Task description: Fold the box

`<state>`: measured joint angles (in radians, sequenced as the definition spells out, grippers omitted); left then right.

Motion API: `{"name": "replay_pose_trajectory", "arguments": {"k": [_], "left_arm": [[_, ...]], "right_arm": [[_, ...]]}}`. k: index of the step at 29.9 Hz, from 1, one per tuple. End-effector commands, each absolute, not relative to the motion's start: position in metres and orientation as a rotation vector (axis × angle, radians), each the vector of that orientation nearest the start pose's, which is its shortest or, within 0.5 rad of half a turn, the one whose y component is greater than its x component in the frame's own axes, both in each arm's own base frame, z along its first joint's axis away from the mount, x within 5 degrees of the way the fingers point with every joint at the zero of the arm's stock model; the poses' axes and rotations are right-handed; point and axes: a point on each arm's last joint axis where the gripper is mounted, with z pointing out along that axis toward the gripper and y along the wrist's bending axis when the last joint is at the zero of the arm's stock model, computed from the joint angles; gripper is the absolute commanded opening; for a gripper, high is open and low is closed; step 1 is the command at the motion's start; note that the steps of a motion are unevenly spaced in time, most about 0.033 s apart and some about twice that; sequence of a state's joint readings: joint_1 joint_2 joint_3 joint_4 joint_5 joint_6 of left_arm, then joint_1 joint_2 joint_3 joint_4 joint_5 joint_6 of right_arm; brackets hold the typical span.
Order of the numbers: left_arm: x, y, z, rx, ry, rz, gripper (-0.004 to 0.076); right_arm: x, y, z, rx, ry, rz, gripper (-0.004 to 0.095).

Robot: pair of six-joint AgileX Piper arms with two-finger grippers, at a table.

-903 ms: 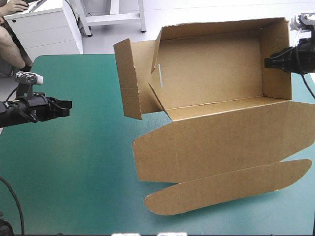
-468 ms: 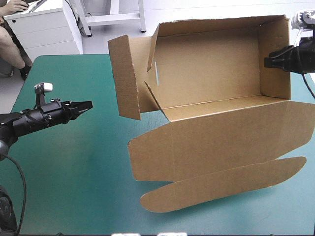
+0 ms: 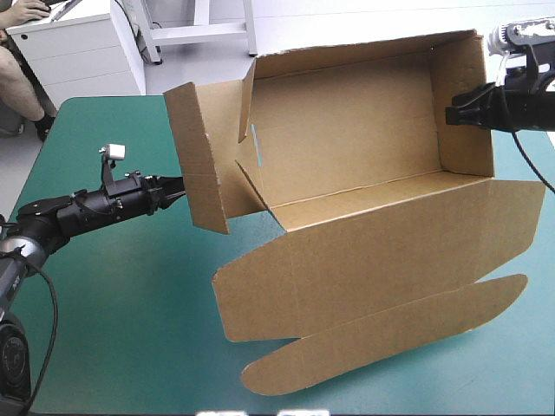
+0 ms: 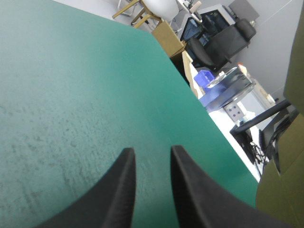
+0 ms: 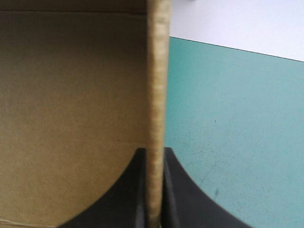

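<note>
One teal-green cover (image 3: 113, 329) on my feed, beneath brown box (image 3: 364, 173): open tray, walls raised, lid flat on its near side. Right gripper (image 3: 450, 115) clamped on box's right end wall. Left gripper (image 3: 179, 185) just beside box's left flap, fingers (image 4: 118, 190) slightly apart.

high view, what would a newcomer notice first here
The brown box dominates: an open tray at the table's far right, its lid spread flat toward the near edge on the teal-green cover. The right gripper is shut on the box's right end wall, while the left gripper, open and empty, points at the loose left end flap.
</note>
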<state>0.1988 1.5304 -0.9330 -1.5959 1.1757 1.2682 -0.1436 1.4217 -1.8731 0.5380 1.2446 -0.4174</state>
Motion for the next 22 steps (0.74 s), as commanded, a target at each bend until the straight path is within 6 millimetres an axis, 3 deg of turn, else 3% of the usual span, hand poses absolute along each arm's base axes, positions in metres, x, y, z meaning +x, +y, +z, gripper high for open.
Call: {"name": "replay_pose_trajectory", "arguments": {"k": [1,3,6,10,17,22], "left_arm": [[0.291,-0.036,0.318,0.282,1.749,-1.422,0.0389],[0.291,-0.037,0.319,0.300,1.768,-1.417,0.0499],[0.292,-0.037,0.322,0.286,1.777,-1.432,0.0585],[0.293,-0.042,0.329,0.340,1.806,-1.423,0.0591],[0.289,-0.069,0.351,0.491,1.780,-1.442,0.0591],[0.284,-0.072,0.370,0.520,1.738,-1.434,0.0591]], "right_arm": [[0.250,0.011,0.522,-0.371,2.068,0.375,-0.0020],[0.251,0.011,0.522,-0.371,2.069,0.370,-0.0020],[0.251,0.011,0.522,-0.372,2.071,0.365,-0.0018],[0.251,0.011,0.521,-0.376,2.073,0.359,-0.0018],[0.255,0.010,0.519,-0.375,2.081,0.361,-0.0018],[0.264,0.010,0.510,-0.350,2.101,0.344,-0.0008]]}}
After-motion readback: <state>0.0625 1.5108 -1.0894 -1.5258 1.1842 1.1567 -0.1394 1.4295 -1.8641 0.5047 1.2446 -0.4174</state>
